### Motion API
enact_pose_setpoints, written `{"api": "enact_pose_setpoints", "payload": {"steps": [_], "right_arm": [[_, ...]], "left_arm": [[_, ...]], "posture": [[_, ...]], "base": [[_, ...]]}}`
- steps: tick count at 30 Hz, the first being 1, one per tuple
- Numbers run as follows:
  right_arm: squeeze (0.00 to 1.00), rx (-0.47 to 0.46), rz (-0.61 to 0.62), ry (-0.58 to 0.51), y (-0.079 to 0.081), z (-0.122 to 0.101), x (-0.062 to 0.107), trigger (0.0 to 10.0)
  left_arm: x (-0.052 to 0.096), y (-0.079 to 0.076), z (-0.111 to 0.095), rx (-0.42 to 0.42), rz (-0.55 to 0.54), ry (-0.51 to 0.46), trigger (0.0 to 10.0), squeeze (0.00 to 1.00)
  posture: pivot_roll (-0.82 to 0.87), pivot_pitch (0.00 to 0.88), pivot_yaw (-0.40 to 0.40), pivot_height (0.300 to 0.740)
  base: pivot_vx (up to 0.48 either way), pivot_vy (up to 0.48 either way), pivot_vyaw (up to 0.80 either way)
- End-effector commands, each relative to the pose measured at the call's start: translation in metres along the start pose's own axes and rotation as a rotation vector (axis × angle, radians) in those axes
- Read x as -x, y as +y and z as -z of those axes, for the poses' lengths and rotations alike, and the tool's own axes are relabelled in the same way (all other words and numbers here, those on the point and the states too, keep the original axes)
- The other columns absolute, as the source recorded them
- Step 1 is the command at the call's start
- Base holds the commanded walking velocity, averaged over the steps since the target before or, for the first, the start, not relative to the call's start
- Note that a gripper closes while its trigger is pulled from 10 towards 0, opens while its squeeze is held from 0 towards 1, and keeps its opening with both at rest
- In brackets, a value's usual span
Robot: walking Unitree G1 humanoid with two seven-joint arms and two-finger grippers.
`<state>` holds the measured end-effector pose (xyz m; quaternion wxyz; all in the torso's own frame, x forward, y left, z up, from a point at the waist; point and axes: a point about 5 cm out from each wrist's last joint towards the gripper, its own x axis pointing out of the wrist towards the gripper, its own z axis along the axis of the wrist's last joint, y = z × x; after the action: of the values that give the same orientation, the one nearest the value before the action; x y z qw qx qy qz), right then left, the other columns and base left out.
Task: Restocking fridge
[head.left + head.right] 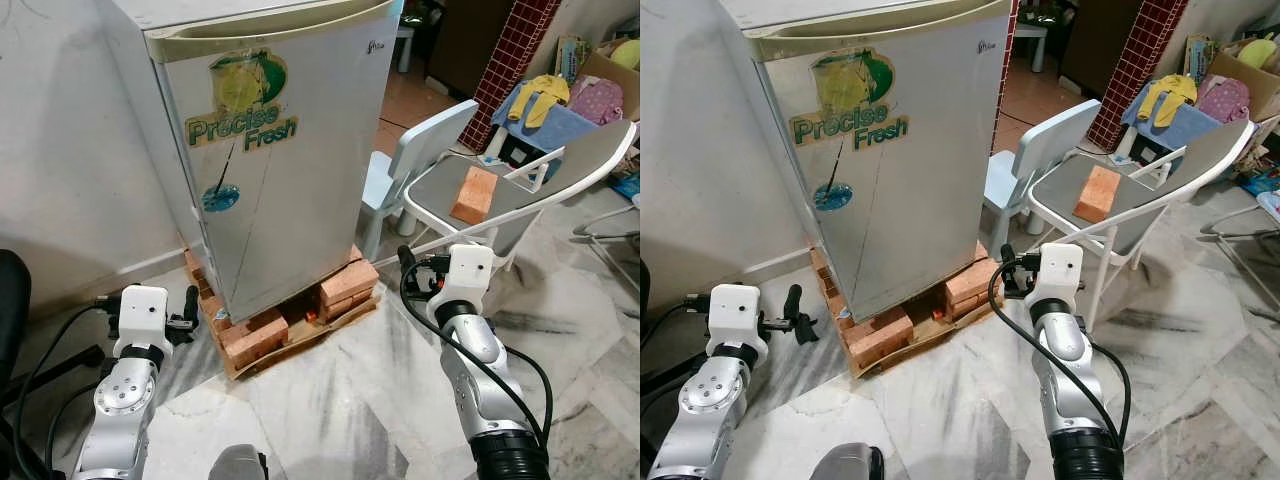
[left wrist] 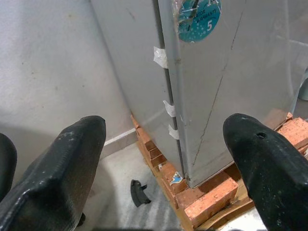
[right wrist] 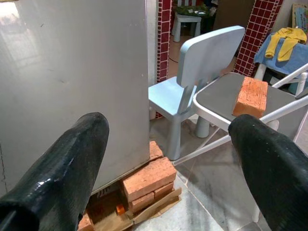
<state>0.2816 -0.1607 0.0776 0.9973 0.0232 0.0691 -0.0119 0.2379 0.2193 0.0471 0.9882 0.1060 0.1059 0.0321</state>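
A small silver fridge [image 1: 275, 150] with a "Precise Fresh" sticker stands with its door closed, raised on stacked bricks [image 1: 290, 310] over a wooden board, its left side close to a white wall [image 1: 70, 150]. The left gripper [image 2: 163, 159] hangs low just left of the fridge's bottom corner, its fingers [image 2: 62, 168] spread wide and holding nothing. The right gripper [image 3: 168, 159] hovers just right of the fridge's base, fingers likewise spread and empty. To the fridge's right sit a pale blue child's chair [image 1: 410, 165] and, beyond it, a white folding chair [image 1: 520, 180] with one loose brick [image 1: 473, 194] lying on its seat. Open marble floor [image 1: 330, 390] stretches in front of the fridge, between the two arms.
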Motion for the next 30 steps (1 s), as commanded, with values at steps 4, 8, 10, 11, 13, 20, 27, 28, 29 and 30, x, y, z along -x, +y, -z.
{"api": "enact_pose_setpoints", "payload": {"steps": [4,8,10,11,13,20,27,28,29,30], "right_arm": [[0.0,0.006,-0.001,-0.013,-0.001,-0.006,-0.002,10.0],[0.0,0.006,-0.001,-0.013,-0.001,-0.006,-0.002,10.0],[0.0,0.038,0.028,-0.059,-0.004,-0.011,-0.006,10.0],[0.0,0.044,0.036,-0.074,-0.005,-0.013,-0.007,10.0],[0.0,0.05,0.038,-0.081,-0.006,-0.014,-0.009,10.0],[0.0,0.045,0.048,-0.088,-0.005,-0.015,-0.012,10.0],[0.0,0.056,0.034,-0.089,-0.004,-0.014,-0.012,10.0],[0.0,0.056,0.035,-0.089,-0.004,-0.014,-0.013,10.0],[0.0,0.056,0.035,-0.09,-0.005,-0.015,-0.014,10.0],[0.0,0.056,0.036,-0.091,-0.006,-0.016,-0.016,10.0]], "left_arm": [[0.0,-0.001,-0.001,-0.008,0.013,-0.002,10.0,0.0],[0.0,-0.001,-0.001,-0.008,0.013,-0.002,10.0,0.0],[-0.014,-0.003,-0.007,-0.049,0.092,-0.008,10.0,0.0],[-0.017,-0.004,-0.009,-0.062,0.114,-0.009,10.0,0.0],[-0.019,-0.007,-0.007,-0.057,0.128,0.005,10.0,0.0],[-0.017,-0.018,-0.01,-0.062,0.168,-0.009,10.0,0.0],[-0.018,-0.015,-0.008,-0.045,0.149,-0.007,10.0,0.0],[-0.018,-0.015,-0.008,-0.042,0.148,-0.006,10.0,0.0],[-0.017,-0.016,-0.008,-0.039,0.146,-0.006,10.0,0.0],[-0.016,-0.016,-0.007,-0.035,0.144,-0.002,10.0,0.0]], "posture": [[0.12,0.0,-0.048,0.74],[0.12,0.0,-0.048,0.74],[0.1,0.0,-0.006,0.74],[0.1,0.0,-0.006,0.74],[0.1,0.0,0.0,0.74],[0.1,0.0,0.003,0.74],[0.11,0.0,-0.01,0.74],[0.11,0.0,-0.016,0.74],[0.11,0.0,-0.016,0.74],[0.12,0.0,-0.018,0.74]], "base": [[0.0,0.0,0.0],[0.0,0.0,0.0],[0.0,0.0,0.0],[0.0,0.0,0.0],[0.0,0.0,0.0],[0.0,0.0,0.0],[0.0,0.0,0.0],[0.0,0.0,0.0],[0.0,0.0,0.0],[0.0,0.0,0.0]]}}
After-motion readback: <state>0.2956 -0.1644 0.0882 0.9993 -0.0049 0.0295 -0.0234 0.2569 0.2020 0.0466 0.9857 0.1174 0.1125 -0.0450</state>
